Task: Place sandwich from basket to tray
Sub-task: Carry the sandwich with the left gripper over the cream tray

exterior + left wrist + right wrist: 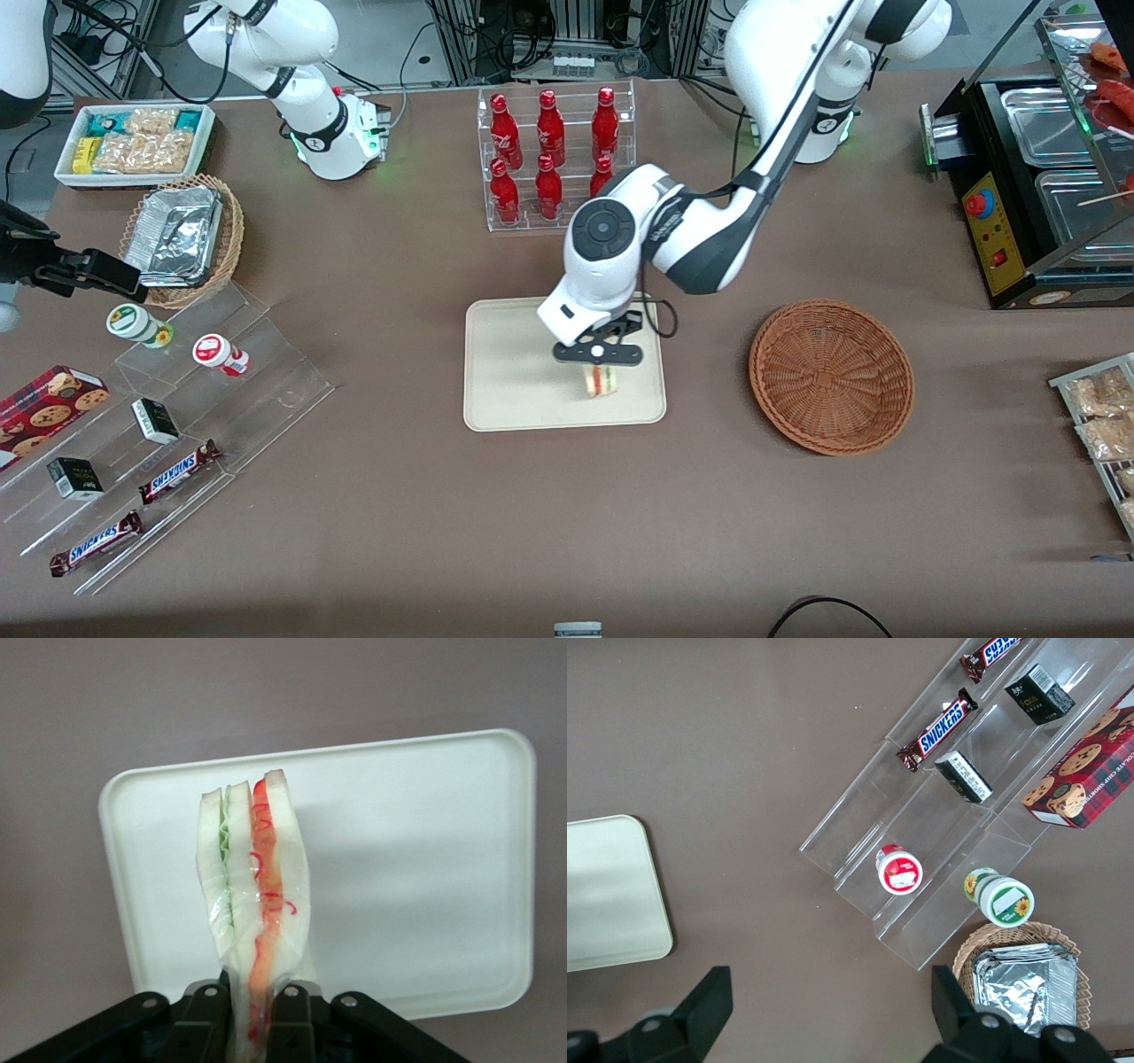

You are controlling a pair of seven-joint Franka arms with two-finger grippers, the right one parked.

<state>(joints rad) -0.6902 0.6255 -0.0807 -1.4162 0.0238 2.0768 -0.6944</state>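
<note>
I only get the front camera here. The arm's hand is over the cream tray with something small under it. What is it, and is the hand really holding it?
Observer: It is the sandwich. The wrist camera shows the hand shut on its lower end, white bread with green and red filling.
Operator: Has it touched the tray yet?
Observer: It appears not; in the wrist view the tray lies under the sandwich, which hangs over the part nearer the front camera.
Operator: Anything else on that tray?
Observer: No, the wrist view shows its surface bare.
</note>
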